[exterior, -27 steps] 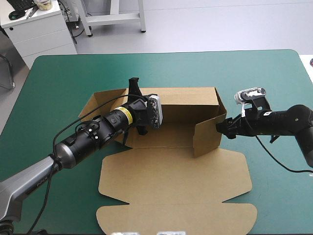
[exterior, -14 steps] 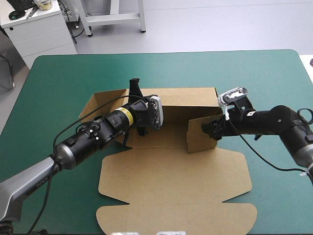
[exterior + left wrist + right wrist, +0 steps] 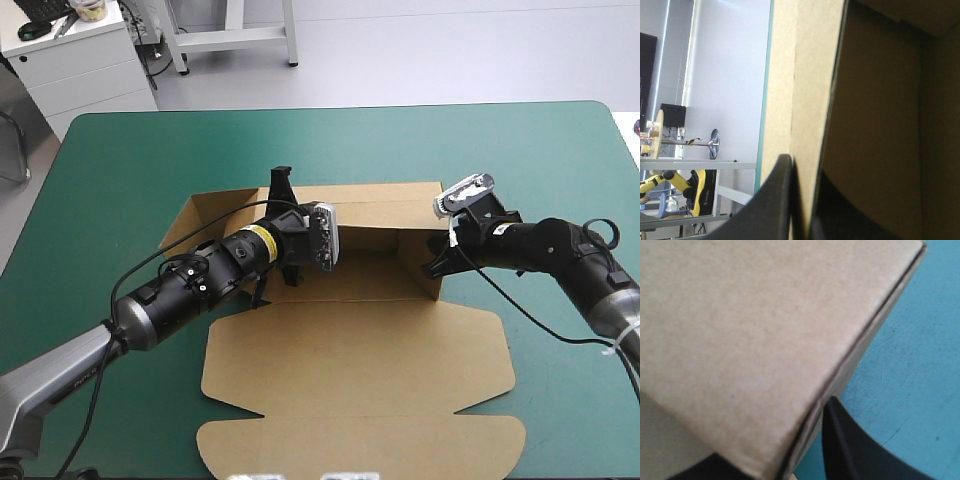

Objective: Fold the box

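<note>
High view: we find the brown cut-board box (image 3: 350, 350) at the middle of the teal-green bench (image 3: 120, 160), back and right walls raised, lid flat toward the near edge. The left black two-finger claw (image 3: 281, 192) pinches the back wall, nearly closed. The right claw (image 3: 433, 265) is still closing on the right wall.

The desk (image 3: 520, 160), its cover teal-green and its far corners rounded, stretches out under, ahead of and to both sides of the left hand (image 3: 280, 190) and the right hand (image 3: 433, 266).
</note>
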